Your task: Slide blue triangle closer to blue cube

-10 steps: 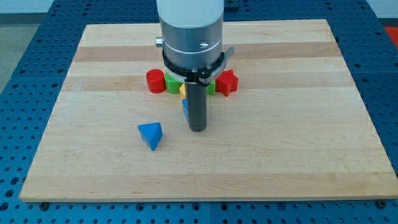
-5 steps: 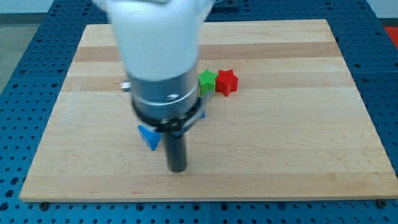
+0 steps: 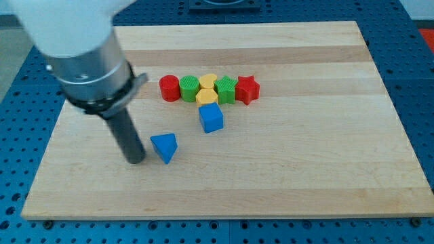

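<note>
The straight dark rod is seen at the view's left, with my tip (image 3: 137,160) set down on the pale wooden table (image 3: 325,176), just beside the left edge of the small blue triangle block (image 3: 165,146); whether the two are touching cannot be told. No jaws are carried by this arm, so nothing is open, closed or gripped.

The blue triangle block lies toward the view's bottom left of the blue cube block (image 3: 211,117), near it but apart, with bare wood between them. Above the cube, toward the view's top, a row is formed by the red cylinder block (image 3: 169,88), the green round block (image 3: 189,88), two yellow blocks (image 3: 207,89) whose shapes are hard to make out, the green star block (image 3: 226,89) and the red star block (image 3: 248,89).

Several risks are judged from this layout. A push aimed straight to the view's right would likely send the triangle below the cube rather than toward it, since the cube sits higher in the view. A push applied off the triangle's centre could spin it or let it slip past the tip. Too long a push could drive the triangle into the cube, and the cube in turn into the lower yellow block, which it nearly touches.

No containers are visible; every block rests directly on the table.
</note>
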### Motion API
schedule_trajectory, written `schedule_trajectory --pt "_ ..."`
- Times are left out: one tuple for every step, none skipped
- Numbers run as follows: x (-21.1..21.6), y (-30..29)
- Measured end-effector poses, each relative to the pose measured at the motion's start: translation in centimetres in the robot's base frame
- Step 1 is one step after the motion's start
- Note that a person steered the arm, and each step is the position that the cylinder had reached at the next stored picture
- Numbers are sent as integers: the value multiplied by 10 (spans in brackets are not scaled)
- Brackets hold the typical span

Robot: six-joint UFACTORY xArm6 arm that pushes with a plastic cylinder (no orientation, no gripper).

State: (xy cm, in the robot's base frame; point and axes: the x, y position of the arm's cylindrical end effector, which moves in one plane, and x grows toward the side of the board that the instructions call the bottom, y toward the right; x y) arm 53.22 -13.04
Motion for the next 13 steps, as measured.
schedule_trajectory --pt "0 48" --pt "0 76" --pt "0 83" --pt "8 80" --pt "9 79" --pt "9 79" --pt "9 79" --pt "22 64" --pt "22 41" --pt "-1 24" --pt "-26 21" --pt "-32 24" --pt "-31 38"
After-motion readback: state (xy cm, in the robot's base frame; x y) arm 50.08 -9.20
